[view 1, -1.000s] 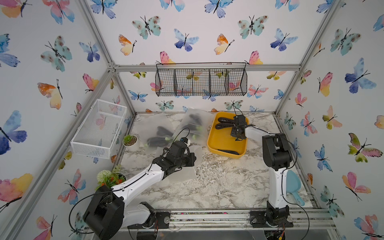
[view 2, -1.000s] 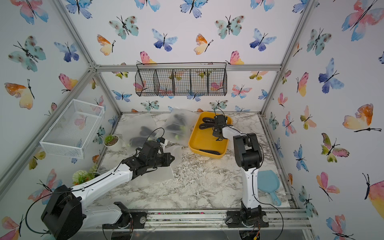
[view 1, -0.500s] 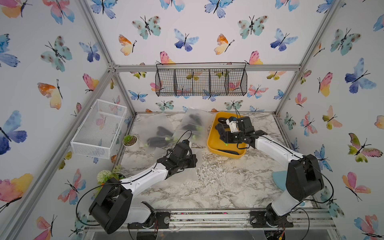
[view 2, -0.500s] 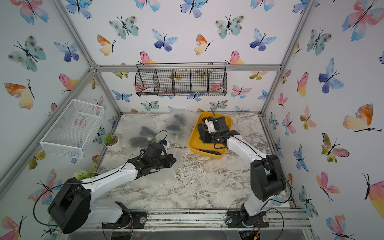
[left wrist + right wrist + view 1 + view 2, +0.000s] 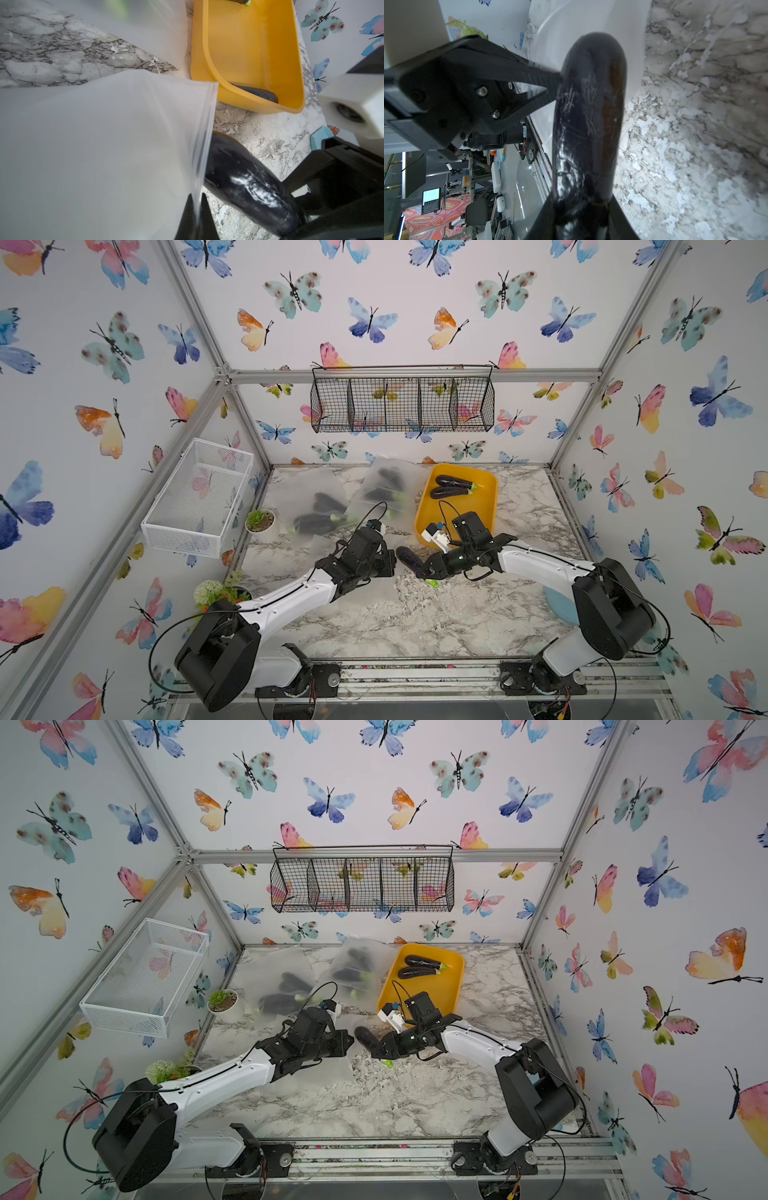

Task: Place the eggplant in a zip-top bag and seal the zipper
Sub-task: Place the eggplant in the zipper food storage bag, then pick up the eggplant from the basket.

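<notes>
Both arms stretch low over the surface (image 5: 415,614), wrists nearly meeting. We see right gripper (image 5: 420,568) clamping eggplant (image 5: 406,556), tip at bag (image 5: 104,145) mouth. Left gripper (image 5: 196,218) is closed on the bag rim. Tip inside or not: we can't tell.

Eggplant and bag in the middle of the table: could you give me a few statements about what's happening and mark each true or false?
1. The right gripper holds a dark eggplant. True.
2. That eggplant is fully inside the bag. False: only its tip reaches the bag's open mouth.
3. The left gripper pinches the bag's edge. True.
4. The yellow tray has nothing in it. False: other eggplants lie in it.
</notes>
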